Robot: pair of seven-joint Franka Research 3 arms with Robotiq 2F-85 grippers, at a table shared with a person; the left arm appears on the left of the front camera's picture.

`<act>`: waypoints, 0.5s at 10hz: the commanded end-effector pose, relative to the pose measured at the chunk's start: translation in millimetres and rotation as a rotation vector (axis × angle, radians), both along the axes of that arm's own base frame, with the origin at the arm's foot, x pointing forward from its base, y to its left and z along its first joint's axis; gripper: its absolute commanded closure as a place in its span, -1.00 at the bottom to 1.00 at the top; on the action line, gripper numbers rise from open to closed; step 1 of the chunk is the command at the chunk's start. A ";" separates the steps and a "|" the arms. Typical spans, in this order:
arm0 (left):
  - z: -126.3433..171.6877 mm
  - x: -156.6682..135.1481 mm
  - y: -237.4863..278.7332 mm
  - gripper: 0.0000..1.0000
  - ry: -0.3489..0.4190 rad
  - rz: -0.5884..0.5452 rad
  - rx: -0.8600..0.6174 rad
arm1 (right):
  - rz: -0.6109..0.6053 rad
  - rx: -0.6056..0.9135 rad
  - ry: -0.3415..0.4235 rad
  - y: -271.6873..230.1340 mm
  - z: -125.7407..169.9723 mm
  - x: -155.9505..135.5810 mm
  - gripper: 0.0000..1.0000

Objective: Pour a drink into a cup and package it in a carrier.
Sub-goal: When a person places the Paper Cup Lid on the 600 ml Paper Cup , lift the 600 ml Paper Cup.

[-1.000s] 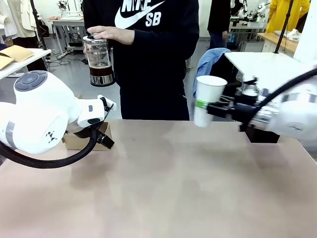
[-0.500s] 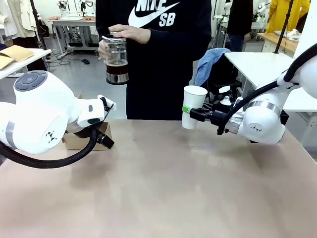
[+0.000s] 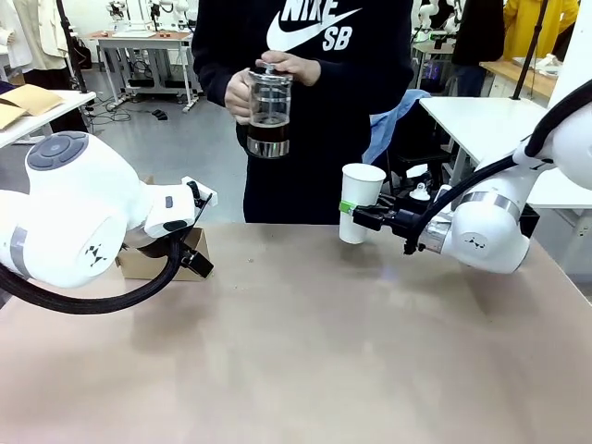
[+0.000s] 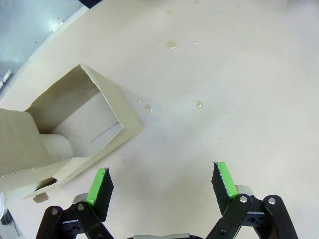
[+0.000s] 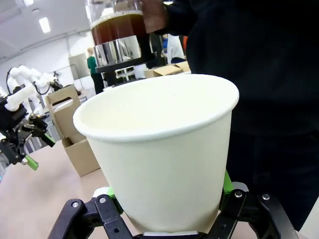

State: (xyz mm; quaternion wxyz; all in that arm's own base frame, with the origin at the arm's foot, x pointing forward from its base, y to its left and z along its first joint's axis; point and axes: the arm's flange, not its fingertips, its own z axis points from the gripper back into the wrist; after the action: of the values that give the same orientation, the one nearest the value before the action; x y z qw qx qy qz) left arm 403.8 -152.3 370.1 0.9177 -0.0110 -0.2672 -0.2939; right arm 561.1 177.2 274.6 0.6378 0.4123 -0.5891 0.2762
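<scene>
A: What's in your right pincer (image 3: 355,215)?
B: It pinches the cup (image 3: 360,202), upright. Beyond and above it, a person's hand (image 3: 287,67) holds the pitcher (image 3: 269,102) of drink (image 3: 269,137).
A: And your left pincer (image 4: 162,181)?
B: Spread, the carrier (image 4: 75,129) just beyond 1 finger.
</scene>
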 end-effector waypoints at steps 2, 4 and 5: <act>0.3 -0.1 0.5 -1.00 0.000 0.000 -0.002 | 0.000 0.004 0.000 1.2 1.0 0.3 -0.61; 0.3 -0.1 0.5 -1.00 0.000 0.000 -0.002 | 0.000 0.004 0.000 1.2 1.0 0.3 -0.61; 0.3 -0.1 0.5 -1.00 0.000 0.000 -0.002 | 0.000 0.004 0.000 1.2 1.0 0.3 -0.61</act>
State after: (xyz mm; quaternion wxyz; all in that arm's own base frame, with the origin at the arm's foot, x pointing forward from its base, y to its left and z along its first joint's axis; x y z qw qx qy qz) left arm 403.8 -152.3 370.1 0.9177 -0.0110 -0.2672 -0.2939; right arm 561.4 176.3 274.4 0.6382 0.4116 -0.5892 0.2760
